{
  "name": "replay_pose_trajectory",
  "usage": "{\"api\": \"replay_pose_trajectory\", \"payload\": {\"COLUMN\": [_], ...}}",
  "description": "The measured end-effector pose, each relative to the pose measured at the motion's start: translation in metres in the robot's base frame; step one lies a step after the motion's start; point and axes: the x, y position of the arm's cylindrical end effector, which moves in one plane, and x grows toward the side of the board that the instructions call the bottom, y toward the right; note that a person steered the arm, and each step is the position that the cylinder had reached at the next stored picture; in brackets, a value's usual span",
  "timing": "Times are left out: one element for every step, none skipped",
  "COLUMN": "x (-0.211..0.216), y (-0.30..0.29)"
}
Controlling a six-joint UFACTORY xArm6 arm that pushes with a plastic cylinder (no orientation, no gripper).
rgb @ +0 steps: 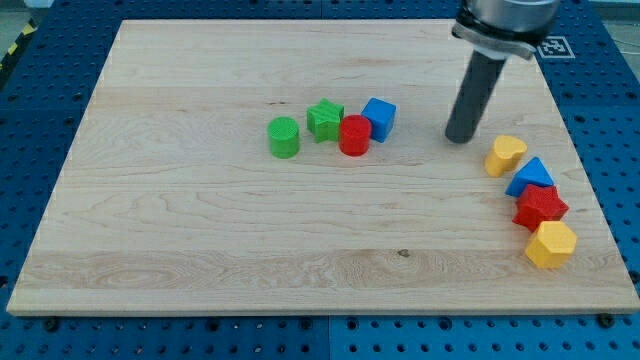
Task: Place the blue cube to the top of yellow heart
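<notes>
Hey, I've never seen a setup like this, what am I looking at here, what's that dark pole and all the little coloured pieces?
This is one camera picture of a wooden board on a blue perforated base. The dark pole is a robot arm's rod; it has no pincer and holds nothing. It only pushes blocks with my tip.

Mid-board sits a cluster: a green cylinder, green star, red cylinder and blue cube. Near the view's right edge: a yellow heart, blue triangle, red star-like block and yellow hexagon.

My tip stands between the cube and the heart, touching neither.
</notes>
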Motion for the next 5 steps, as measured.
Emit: {"api": "replay_pose_trajectory", "payload": {"x": [-0.036,-0.044,-0.044,-0.044,-0.044], "y": [-0.017,-0.068,-0.107,-0.131,-0.150]}}
